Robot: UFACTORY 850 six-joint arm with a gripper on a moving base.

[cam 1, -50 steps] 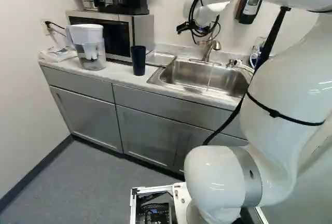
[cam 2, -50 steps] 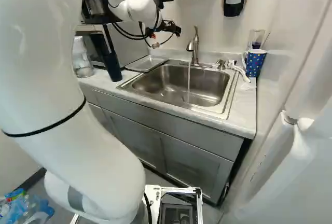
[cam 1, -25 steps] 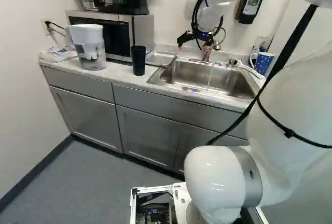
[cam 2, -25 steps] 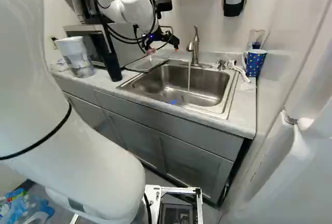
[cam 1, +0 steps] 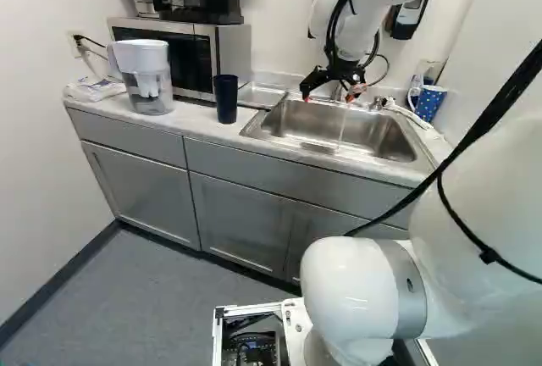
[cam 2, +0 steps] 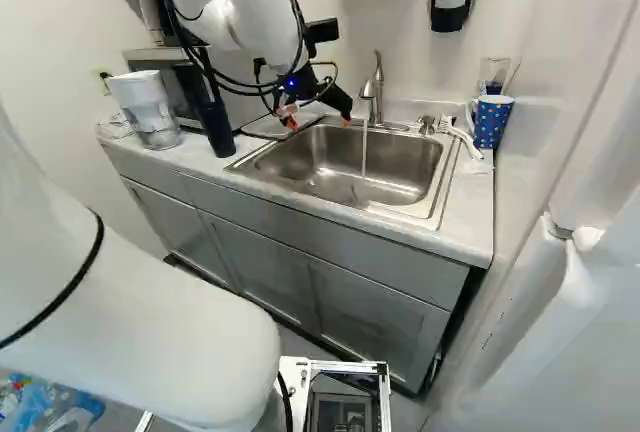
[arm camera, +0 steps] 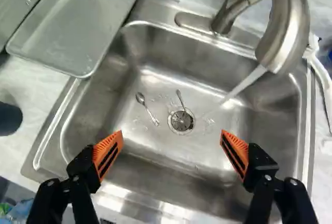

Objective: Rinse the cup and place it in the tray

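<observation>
Dark cup stands upright on the counter near the tray, long axis vertical, mouth apparently up. Gripper hangs over the sink (water running from the faucet), fingers wide apart.

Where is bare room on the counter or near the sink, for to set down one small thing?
Bare: the counter between the pitcher and the dark cup, and the tray beside the sink. Crowded: the counter end with the spotted mug and white brush, and around the drain, where small spoons lie.
</observation>
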